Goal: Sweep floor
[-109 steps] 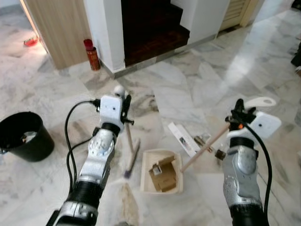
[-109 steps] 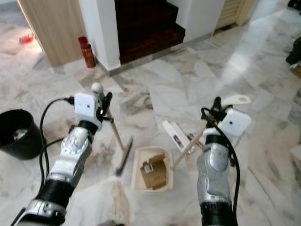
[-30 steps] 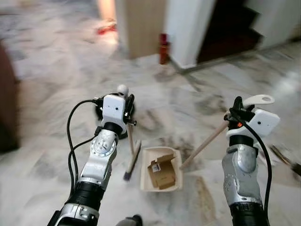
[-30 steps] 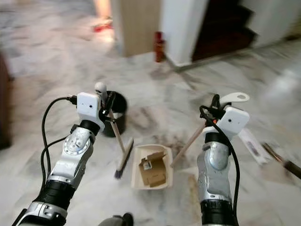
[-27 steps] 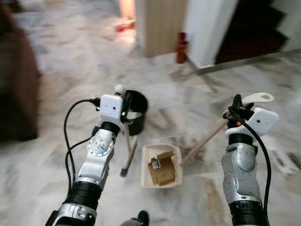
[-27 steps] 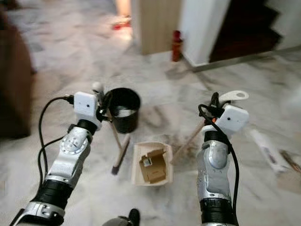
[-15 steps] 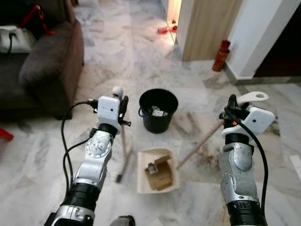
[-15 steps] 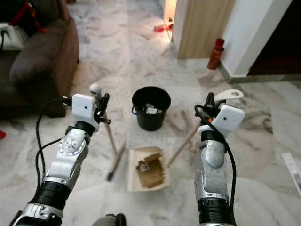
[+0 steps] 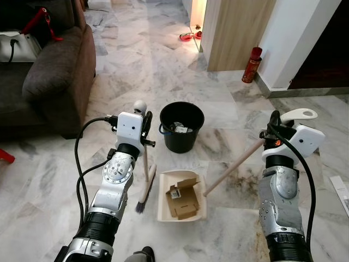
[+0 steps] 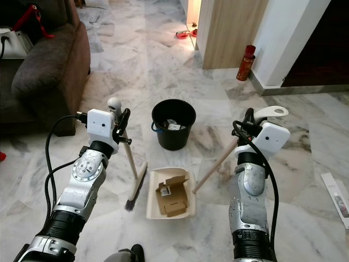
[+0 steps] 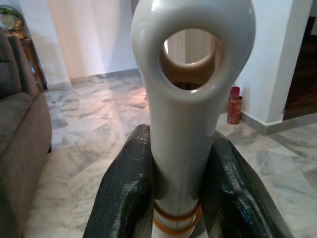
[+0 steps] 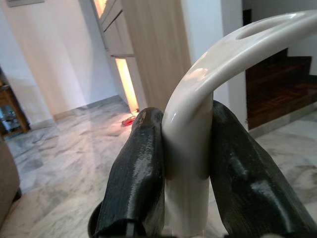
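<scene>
My left gripper (image 9: 146, 124) is shut on the white handle top of a small broom (image 9: 145, 180), whose wooden stick runs down to dark bristles on the marble floor. My right gripper (image 9: 274, 131) is shut on the white looped handle of a cream dustpan (image 9: 181, 196). The dustpan lies flat between my arms with a piece of brown cardboard (image 9: 181, 197) in it. In the wrist views the fingers (image 11: 126, 188) clamp the broom's handle and the fingers (image 12: 138, 173) clamp the dustpan's handle. A black bucket (image 9: 181, 126) with some litter inside stands just beyond the dustpan.
A dark sofa (image 9: 43, 76) fills the left side. A wooden panel and white wall corner stand at the back right, with a red can (image 9: 251, 64) at their foot. A white flat box (image 9: 341, 192) lies on the floor at the far right edge.
The camera has swung left over the last seconds: the bucket came from the far left to straight ahead and the sofa appeared. Both grippers kept their holds; the dustpan stayed between the arms.
</scene>
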